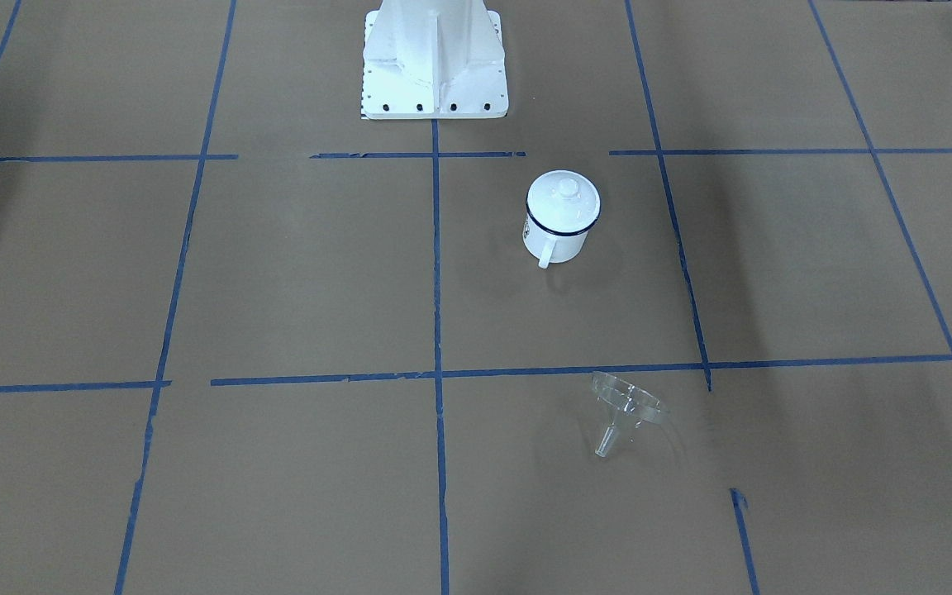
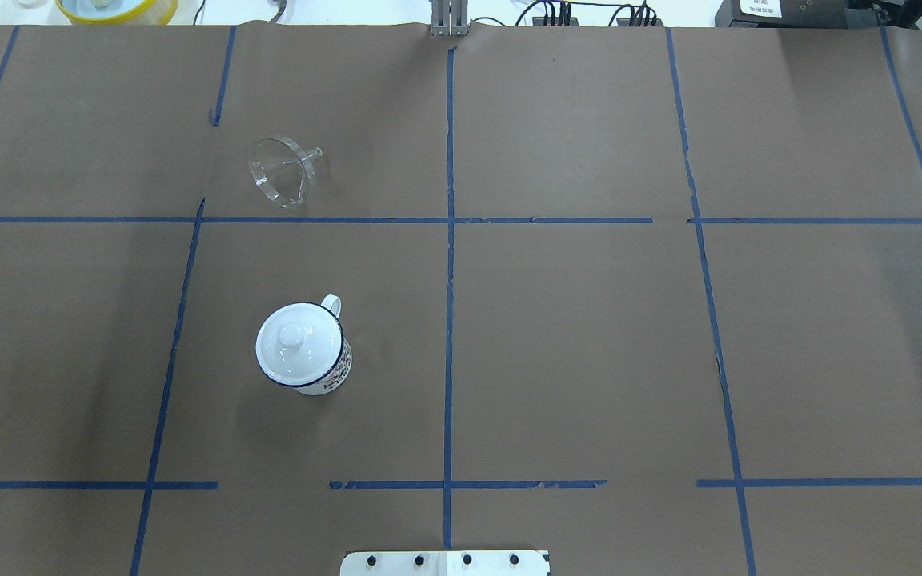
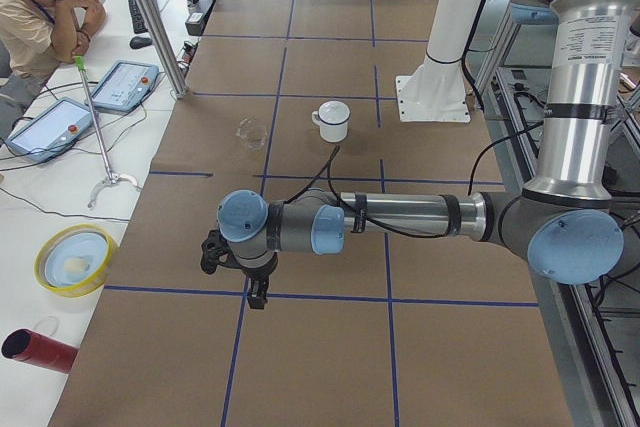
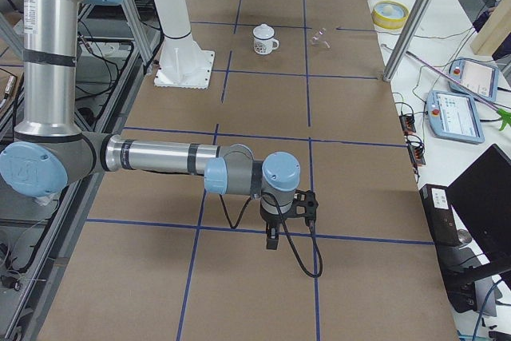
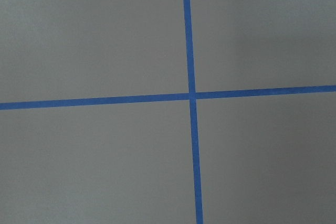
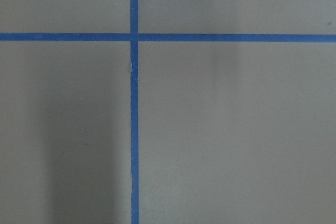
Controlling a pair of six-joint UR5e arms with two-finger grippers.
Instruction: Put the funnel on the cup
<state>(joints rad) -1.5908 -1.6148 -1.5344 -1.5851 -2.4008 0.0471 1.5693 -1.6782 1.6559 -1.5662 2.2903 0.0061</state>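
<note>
Jaws were unreadable on the left gripper [image 3: 250, 292] and right gripper [image 4: 273, 239], work unstarted: the lid [image 2: 293, 336] on the cup [image 2: 325, 376] likely had to come off before fetching the tipped funnel [image 2: 282, 170].

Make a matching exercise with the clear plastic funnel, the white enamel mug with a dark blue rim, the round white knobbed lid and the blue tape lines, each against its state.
Things
1. clear plastic funnel
2. white enamel mug with a dark blue rim
3. round white knobbed lid
4. blue tape lines

States
A. rests on top of the mug
B. lies tipped on its side
C. forms a grid over the brown paper
D. stands upright, handle out sideways

Pairs: 1-B, 2-D, 3-A, 4-C
</note>
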